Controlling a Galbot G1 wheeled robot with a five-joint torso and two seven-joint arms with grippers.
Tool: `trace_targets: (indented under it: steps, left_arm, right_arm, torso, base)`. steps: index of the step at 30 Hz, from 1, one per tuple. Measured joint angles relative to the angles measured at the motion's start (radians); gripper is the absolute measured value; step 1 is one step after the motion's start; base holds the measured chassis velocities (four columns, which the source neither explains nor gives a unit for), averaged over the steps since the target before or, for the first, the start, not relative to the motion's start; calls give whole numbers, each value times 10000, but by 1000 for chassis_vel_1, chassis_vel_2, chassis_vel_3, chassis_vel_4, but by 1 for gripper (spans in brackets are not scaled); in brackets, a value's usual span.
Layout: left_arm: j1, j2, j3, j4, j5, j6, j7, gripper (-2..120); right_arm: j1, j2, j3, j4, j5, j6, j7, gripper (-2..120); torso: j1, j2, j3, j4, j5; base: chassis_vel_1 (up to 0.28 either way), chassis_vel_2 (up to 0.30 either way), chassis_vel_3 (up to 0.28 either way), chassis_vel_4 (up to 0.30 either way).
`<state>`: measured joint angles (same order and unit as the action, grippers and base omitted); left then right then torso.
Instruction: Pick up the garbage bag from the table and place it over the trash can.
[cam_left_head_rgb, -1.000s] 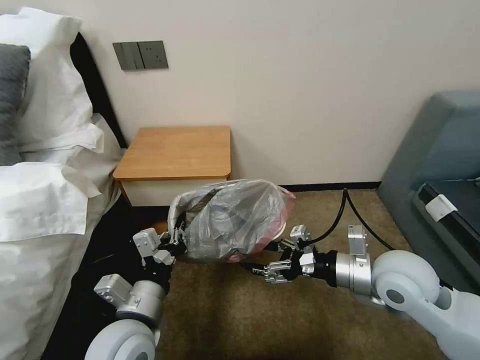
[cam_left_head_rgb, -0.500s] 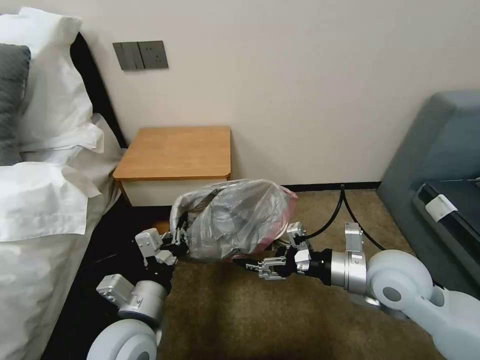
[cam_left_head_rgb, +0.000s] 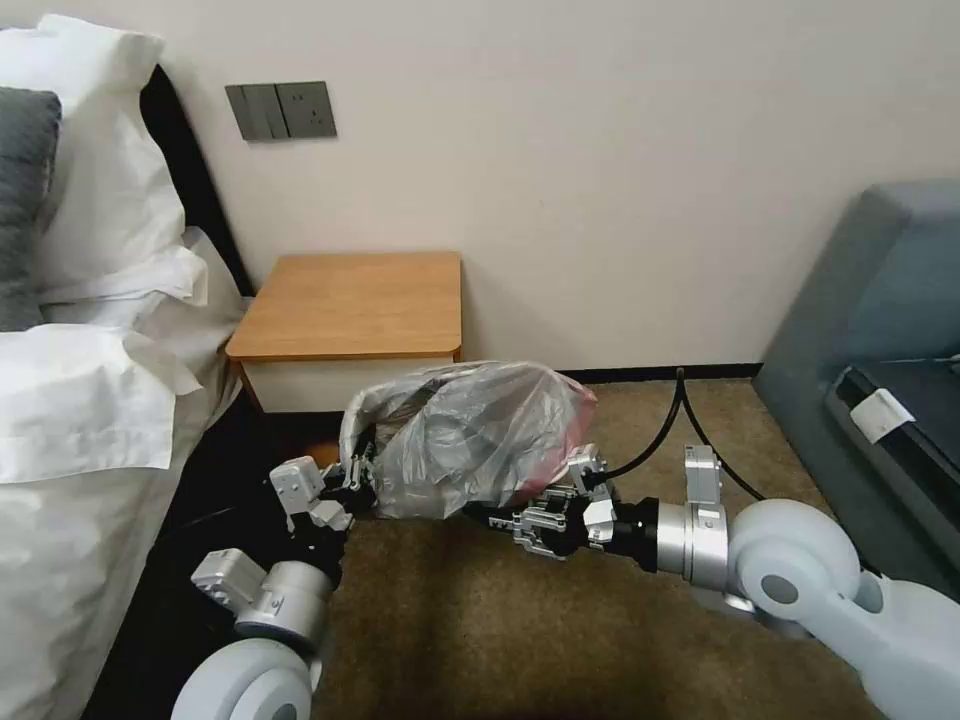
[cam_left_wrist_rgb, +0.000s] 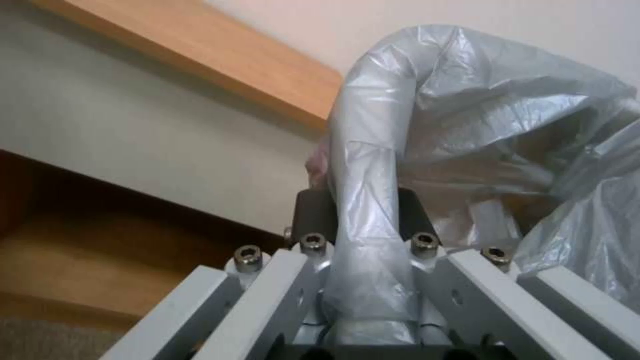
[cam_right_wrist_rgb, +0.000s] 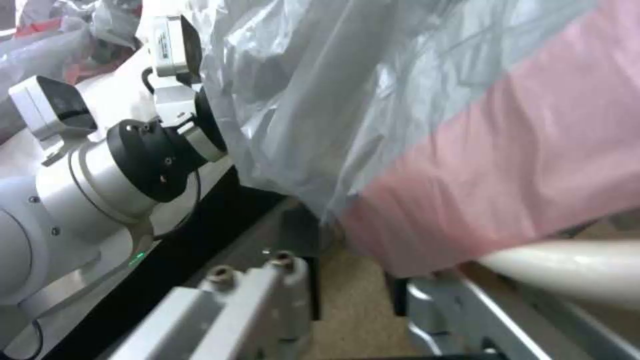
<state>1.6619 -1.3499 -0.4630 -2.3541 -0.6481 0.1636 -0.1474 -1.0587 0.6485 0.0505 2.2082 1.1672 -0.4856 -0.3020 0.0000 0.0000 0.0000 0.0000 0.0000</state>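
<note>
The translucent grey garbage bag (cam_left_head_rgb: 470, 440) with its pink rim (cam_right_wrist_rgb: 480, 190) bulges over the floor in front of the table (cam_left_head_rgb: 350, 300). It covers most of the trash can, of which a beige rolled rim (cam_right_wrist_rgb: 573, 267) peeks out under the pink edge. My left gripper (cam_left_head_rgb: 355, 480) is at the bag's left side, shut on the can's rim, wrapped in the bag. My right gripper (cam_left_head_rgb: 495, 518) reaches in low from the right, just under the bag's lower edge. It is closing, with carpet visible between its fingers (cam_right_wrist_rgb: 267, 300).
A bed with white pillows and sheets (cam_left_head_rgb: 90, 380) lies close on the left. At the right stands a grey sofa (cam_left_head_rgb: 870, 330). A black cable (cam_left_head_rgb: 690, 420) runs over the brown carpet (cam_left_head_rgb: 550, 640) behind my right arm. The wall is directly behind the table.
My right gripper has slid left above the floor, from beside the bag's lower right corner to under its bottom edge. The left gripper and bag have barely moved.
</note>
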Motion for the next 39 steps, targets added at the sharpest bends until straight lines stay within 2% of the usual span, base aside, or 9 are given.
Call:
trace_targets:
  steps: [1, 4, 6, 14, 22, 26, 39]
  left_arm:
    - [0, 0, 0, 0, 0, 0, 0, 7]
    - [63, 11, -29, -47, -3, -27, 31, 7]
    - [77, 12, -39, -55, -7, -30, 34, 7]
    - [114, 0, -64, -100, -150, -45, 32, 7]
    - [111, 1, -180, -313, -882, 53, -360, 7]
    - [132, -1, -232, -551, -1638, 322, -585, 7]
    - [163, 0, -305, -641, -2100, 492, -522, 7]
  right_arm:
    - [0, 0, 0, 0, 0, 0, 0, 16]
    - [-49, 6, -21, 30, -116, 10, 20, 1]
    - [-85, 1, -20, 43, -159, 22, 20, 0]
    - [-250, 39, 3, 103, -345, 62, 28, 0]
    - [-647, 153, 102, 13, -723, 184, -53, 0]
    - [-792, 229, 154, -52, -909, 252, -144, 0]
    - [-1134, 252, 945, -50, -851, 319, -295, 0]
  torso:
    - [0, 0, 0, 0, 0]
    - [1, 0, 0, 0, 0]
    - [0, 0, 0, 0, 0]
    - [0, 0, 0, 0, 0]
    - [0, 0, 0, 0, 0]
    - [0, 0, 0, 0, 0]
    - [1, 0, 0, 0, 0]
  base:
    - [0, 0, 0, 0]
    - [0, 0, 0, 0]
    - [0, 0, 0, 0]
    - [0, 0, 0, 0]
    - [0, 0, 0, 0]
    - [0, 0, 0, 0]
    - [0, 0, 0, 0]
